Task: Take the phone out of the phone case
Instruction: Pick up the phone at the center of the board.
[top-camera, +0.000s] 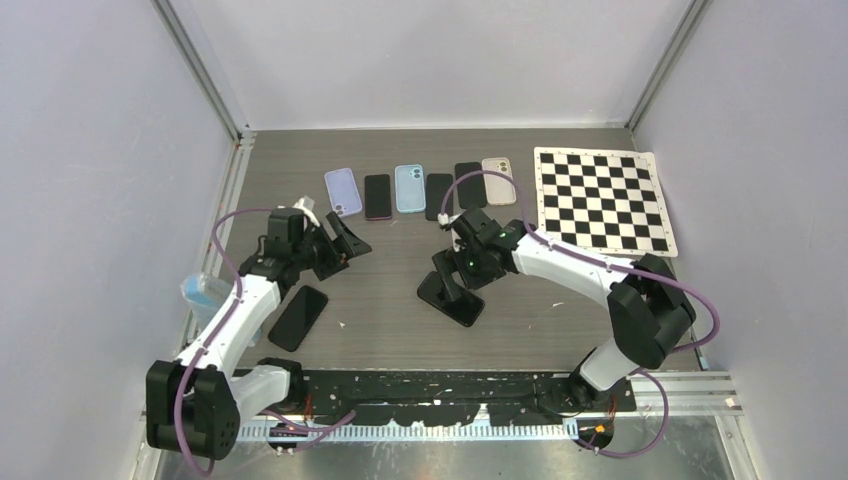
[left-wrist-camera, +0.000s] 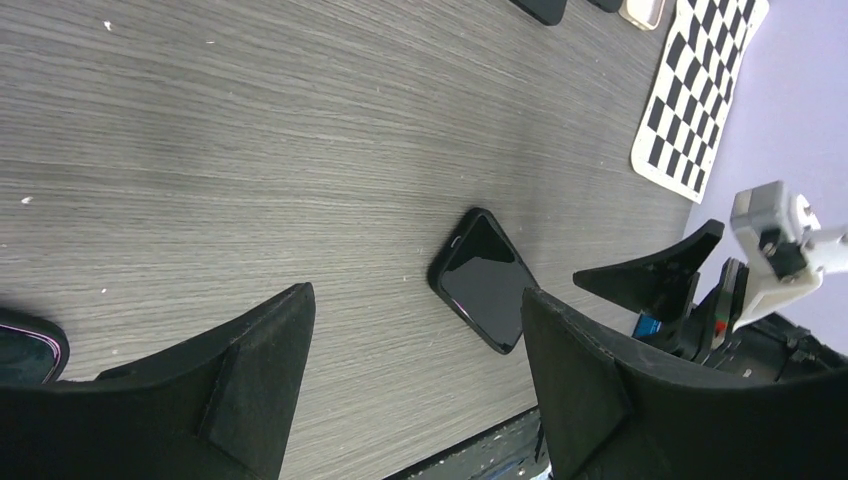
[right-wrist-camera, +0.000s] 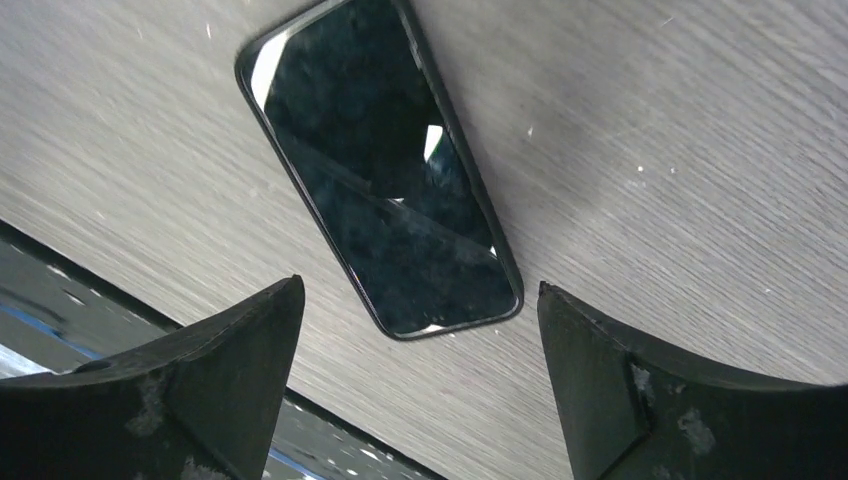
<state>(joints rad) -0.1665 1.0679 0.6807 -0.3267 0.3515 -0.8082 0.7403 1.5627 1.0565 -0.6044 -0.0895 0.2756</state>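
A black phone in a black case (top-camera: 455, 300) lies screen up on the table, right of centre. It also shows in the right wrist view (right-wrist-camera: 380, 165) and the left wrist view (left-wrist-camera: 483, 280). My right gripper (top-camera: 456, 278) hovers just above it, open and empty (right-wrist-camera: 420, 330), with the phone's near end between and beyond the fingertips. My left gripper (top-camera: 343, 248) is open and empty (left-wrist-camera: 415, 300), left of that phone and apart from it. A second black phone (top-camera: 298, 317) lies beside the left arm.
A row of phones and cases lies at the back: a purple case (top-camera: 342, 191), a blue case (top-camera: 409, 188), a beige one (top-camera: 498, 180) and black ones between. A checkerboard sheet (top-camera: 603, 200) is at the back right. A blue object (top-camera: 205, 292) sits at the left edge.
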